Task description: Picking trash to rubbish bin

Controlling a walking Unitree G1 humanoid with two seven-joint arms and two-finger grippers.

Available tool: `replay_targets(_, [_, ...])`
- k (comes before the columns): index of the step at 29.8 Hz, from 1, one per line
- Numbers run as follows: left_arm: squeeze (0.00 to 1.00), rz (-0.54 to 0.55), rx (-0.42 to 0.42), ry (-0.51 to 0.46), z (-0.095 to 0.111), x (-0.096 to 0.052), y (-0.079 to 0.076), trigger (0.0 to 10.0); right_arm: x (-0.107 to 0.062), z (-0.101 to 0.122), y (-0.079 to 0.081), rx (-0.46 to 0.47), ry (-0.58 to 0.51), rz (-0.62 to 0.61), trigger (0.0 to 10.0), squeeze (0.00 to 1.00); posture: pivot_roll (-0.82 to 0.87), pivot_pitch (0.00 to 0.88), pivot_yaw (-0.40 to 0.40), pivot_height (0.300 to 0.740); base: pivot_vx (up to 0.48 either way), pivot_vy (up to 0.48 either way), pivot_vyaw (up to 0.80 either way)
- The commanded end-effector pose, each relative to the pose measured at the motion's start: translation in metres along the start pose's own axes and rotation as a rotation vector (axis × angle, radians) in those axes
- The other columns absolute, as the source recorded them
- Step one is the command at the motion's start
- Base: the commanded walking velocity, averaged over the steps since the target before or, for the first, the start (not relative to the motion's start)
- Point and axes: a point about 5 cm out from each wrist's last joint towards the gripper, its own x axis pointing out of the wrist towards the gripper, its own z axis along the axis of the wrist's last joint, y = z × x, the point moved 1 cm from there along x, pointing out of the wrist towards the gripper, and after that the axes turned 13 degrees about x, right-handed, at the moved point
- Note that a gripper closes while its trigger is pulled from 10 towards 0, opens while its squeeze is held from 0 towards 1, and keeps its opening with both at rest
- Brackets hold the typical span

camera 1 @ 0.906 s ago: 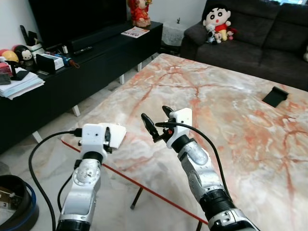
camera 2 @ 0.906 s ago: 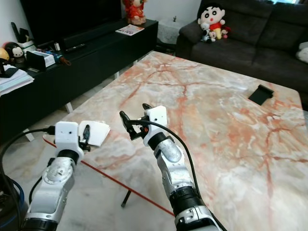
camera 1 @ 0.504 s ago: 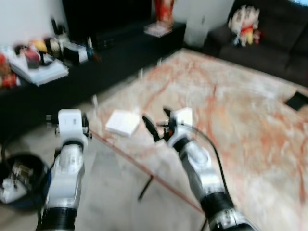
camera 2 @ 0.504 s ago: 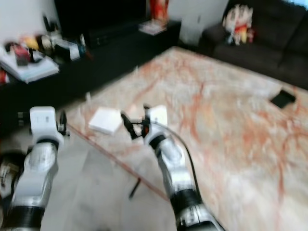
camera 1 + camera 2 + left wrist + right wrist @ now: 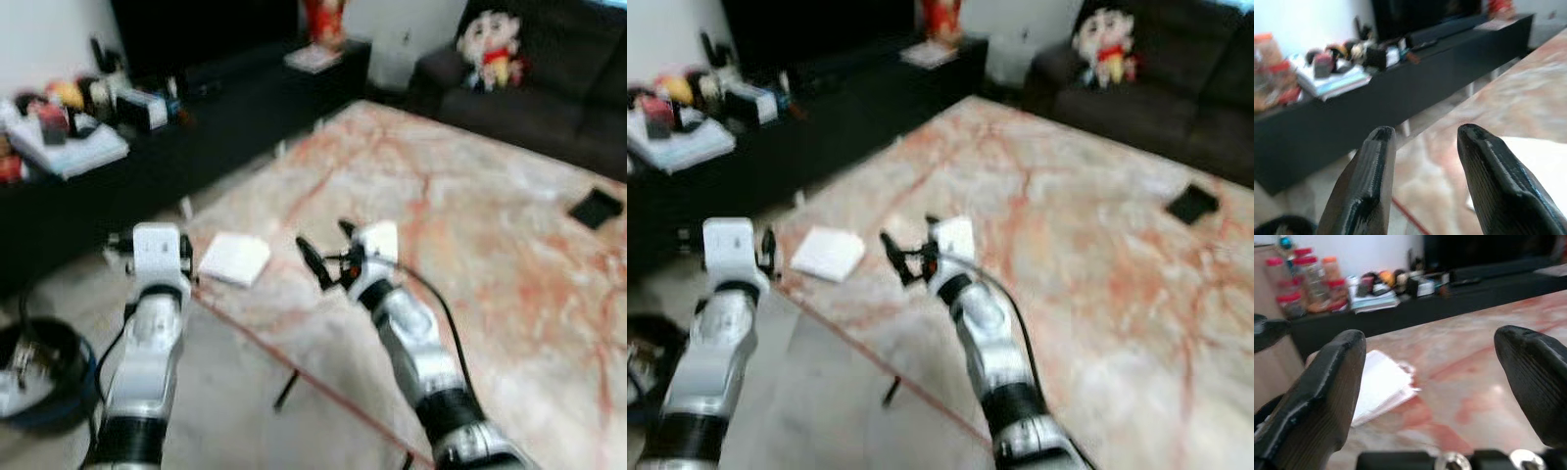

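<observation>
A large marble table (image 5: 490, 225) with orange-red veins is the biggest thing in the blurred head views, and everything else is placed against it. Beyond its far end sits a dark sofa (image 5: 549, 108) with a doll (image 5: 487, 44) on it. Along the table's left side, across a strip of floor, runs a long black TV cabinet (image 5: 147, 157) topped with papers, boxes and small toys. On the floor below the table's near left corner stands a dark round rubbish bin (image 5: 34, 377) with a blue rim; something pale lies inside it, too blurred to identify.

The trash, a white folded tissue (image 5: 233, 259), lies flat on the table at its near left corner, close to the edge. A small black object (image 5: 594, 208) lies on the table toward its far right.

The right gripper (image 5: 325, 257) hovers over the table just to the right of the tissue, fingers spread wide apart and holding nothing; the right wrist view shows the tissue (image 5: 1382, 384) lying beyond the gap between them. The left gripper (image 5: 1422, 139) is raised just off the table's left edge, beside the tissue, its two black fingers parted with nothing between them, and the tissue's white edge (image 5: 1528, 152) lies behind one finger.
</observation>
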Motion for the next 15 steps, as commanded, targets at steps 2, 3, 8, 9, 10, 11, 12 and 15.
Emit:
replay_targets(2, [0.0,0.002,0.002,-0.006,0.0017,0.0002,-0.0015,10.0,0.0013,0.0018,0.0027,-0.015,-0.001,0.013,10.0,0.0,0.06,0.082,-0.076,0.74,0.152,0.0,0.56])
replay_targets(3, [0.0,0.001,0.003,-0.007,0.0019,0.0002,-0.002,10.0,0.0012,0.0017,0.0027,-0.015,-0.001,0.012,10.0,0.0,0.06,0.082,-0.076,0.74,0.311,0.0,0.56])
replay_targets(8, [0.0,-0.003,0.006,-0.011,0.0026,0.0004,-0.003,10.0,0.0005,0.0021,-0.0002,0.012,-0.01,-0.008,10.0,0.0,0.06,0.081,-0.075,0.74,0.307,0.0,0.0])
replay_targets(9, [0.0,-0.005,0.008,-0.015,0.0033,0.0003,-0.0037,10.0,0.0004,0.0023,-0.0006,0.009,-0.008,-0.005,10.0,0.0,0.06,0.081,-0.075,0.74,0.0,0.0,0.0])
replay_targets(10, [0.0,-0.005,0.01,-0.016,0.0035,0.0003,-0.0038,10.0,0.0005,0.0023,-0.0005,0.008,-0.006,-0.004,10.0,0.0,0.06,0.081,-0.075,0.74,0.304,0.0,0.0])
replay_targets(11, [0.0,-0.005,0.01,-0.016,0.0035,0.0003,-0.0038,10.0,0.0005,0.0023,-0.0005,0.008,-0.006,-0.004,10.0,0.0,0.06,0.081,-0.075,0.74,0.304,0.0,0.0])
replay_targets(12, [0.0,-0.005,0.011,-0.016,0.0035,0.0003,-0.0037,10.0,0.0005,0.0022,-0.0005,0.008,-0.005,-0.003,10.0,0.0,0.06,0.081,-0.075,0.74,0.307,0.0,0.0])
replay_targets(15, [0.0,-0.001,0.012,-0.018,0.0034,0.0001,-0.0029,10.0,0.0009,0.001,0.0007,0.01,-0.001,0.0,10.0,0.0,0.06,0.081,-0.075,0.74,0.305,0.0,0.0])
